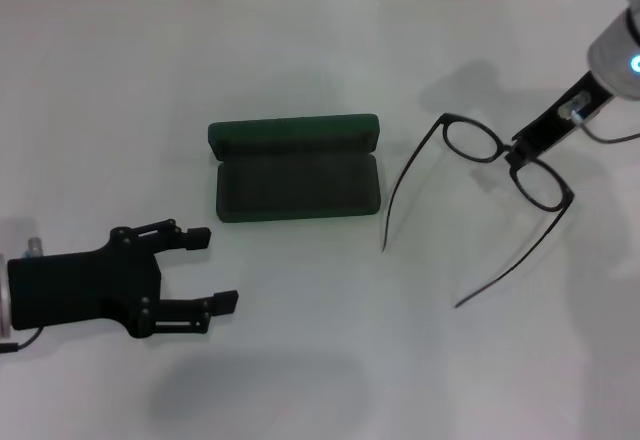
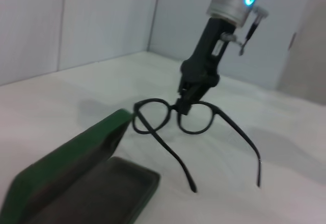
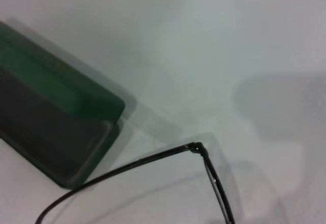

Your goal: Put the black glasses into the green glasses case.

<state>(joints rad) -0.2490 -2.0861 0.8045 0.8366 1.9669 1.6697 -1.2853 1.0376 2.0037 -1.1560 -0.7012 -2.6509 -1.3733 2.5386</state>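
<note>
Black right gripper (image 1: 516, 152) pinched shut on the bridge of the black glasses (image 1: 490, 145), reaching in from the far right of the white table (image 1: 300, 60). Glasses unfolded, 2 temple arms spread and pointing toward the robot, with at least their tips on the table, just right of the green glasses case (image 1: 296, 182) and apart from it. Case open, lid tipped back on its far side, dark lining bare. Left gripper (image 1: 212, 270) at the near left, fingers spread wide, holding nothing, near the case's front left corner.
</note>
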